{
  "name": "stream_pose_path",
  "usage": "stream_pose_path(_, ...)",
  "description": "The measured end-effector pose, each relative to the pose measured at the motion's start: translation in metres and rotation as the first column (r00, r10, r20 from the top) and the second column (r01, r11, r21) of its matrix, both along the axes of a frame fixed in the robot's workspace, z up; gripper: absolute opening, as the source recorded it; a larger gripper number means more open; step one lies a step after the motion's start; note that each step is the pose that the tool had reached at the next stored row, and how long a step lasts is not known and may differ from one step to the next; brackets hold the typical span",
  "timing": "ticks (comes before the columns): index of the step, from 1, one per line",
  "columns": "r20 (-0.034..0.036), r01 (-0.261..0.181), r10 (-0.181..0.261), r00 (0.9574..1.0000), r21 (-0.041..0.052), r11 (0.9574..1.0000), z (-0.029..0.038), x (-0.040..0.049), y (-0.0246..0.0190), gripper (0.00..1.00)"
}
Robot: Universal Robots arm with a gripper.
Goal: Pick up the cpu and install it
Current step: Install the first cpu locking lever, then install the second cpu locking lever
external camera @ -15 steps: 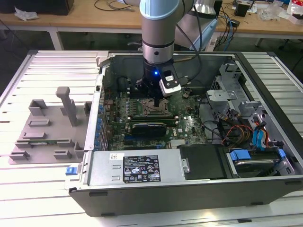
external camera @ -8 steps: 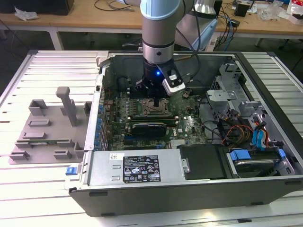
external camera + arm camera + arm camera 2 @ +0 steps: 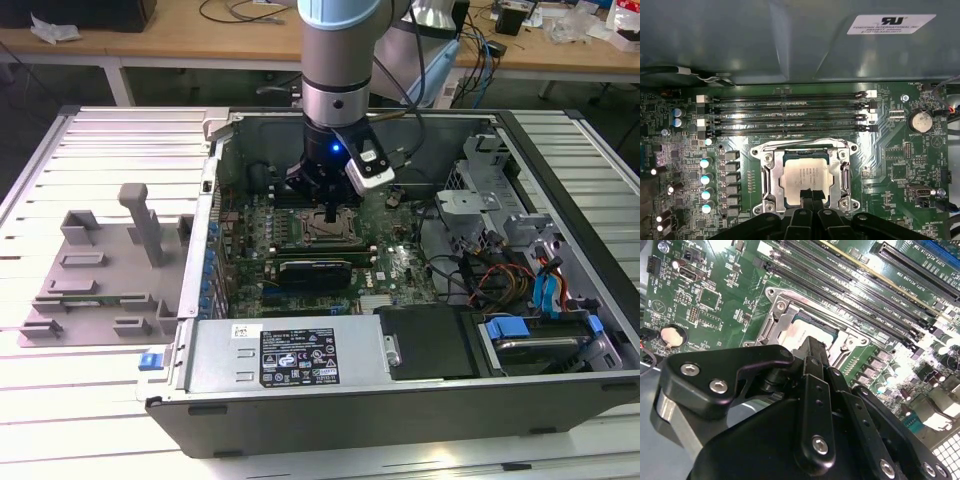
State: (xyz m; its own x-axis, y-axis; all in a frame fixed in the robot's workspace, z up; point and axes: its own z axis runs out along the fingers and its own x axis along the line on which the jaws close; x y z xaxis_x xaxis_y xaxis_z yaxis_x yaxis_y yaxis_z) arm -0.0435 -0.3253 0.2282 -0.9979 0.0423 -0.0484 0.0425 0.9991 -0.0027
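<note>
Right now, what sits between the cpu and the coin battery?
In the first wrist view, the socket frame flanks the cpu, then green board with small chips up to the coin battery.

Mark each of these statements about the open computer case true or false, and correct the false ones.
1. The cpu lies inside the socket frame on the motherboard. True.
2. The gripper hangs over the grey plastic fixture. False: it is down inside the computer case, at the cpu.
3. The memory slots lie beside the socket frame. True.
4. The grey plastic fixture sits inside the case. False: it lies outside, toward the exterior view's left.
</note>
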Motion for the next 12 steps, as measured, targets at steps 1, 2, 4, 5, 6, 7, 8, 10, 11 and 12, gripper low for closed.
stream_pose_path(1, 0.0000, 0.000, 0.000, 1.0000, 0.0001, 1.0000, 0.0000, 0.0000, 0.0000, 0.11)
stream_pose_path(2, 0.0001, -0.001, 0.001, 1.0000, 0.0001, 1.0000, 0.0000, 0.0000, 0.0000, 0.11)
stream_pose_path(4, 0.0001, -0.001, 0.001, 1.0000, 0.0001, 1.0000, 0.0000, 0.0000, 0.0000, 0.11)
stream_pose_path(5, 0.0001, -0.001, 0.001, 1.0000, 0.0001, 1.0000, 0.0000, 0.0000, 0.0000, 0.11)
stream_pose_path(6, 0.0001, -0.001, 0.001, 1.0000, 0.0001, 1.0000, 0.0000, 0.0000, 0.0000, 0.11)
stream_pose_path(7, 0.0000, -0.001, 0.001, 1.0000, 0.0001, 1.0000, 0.0000, 0.0000, 0.0000, 0.11)
stream_pose_path(8, 0.0001, -0.001, 0.001, 1.0000, 0.0001, 1.0000, 0.0000, 0.0000, 0.0000, 0.11)
stream_pose_path(10, 0.0000, -0.001, 0.001, 1.0000, 0.0001, 1.0000, 0.0000, 0.0000, 0.0000, 0.11)
stream_pose_path(11, 0.0001, -0.001, 0.001, 1.0000, 0.0001, 1.0000, 0.0000, 0.0000, 0.0000, 0.11)
stream_pose_path(12, 0.0001, -0.001, 0.001, 1.0000, 0.0002, 1.0000, 0.0000, 0.0000, 0.0001, 0.11)
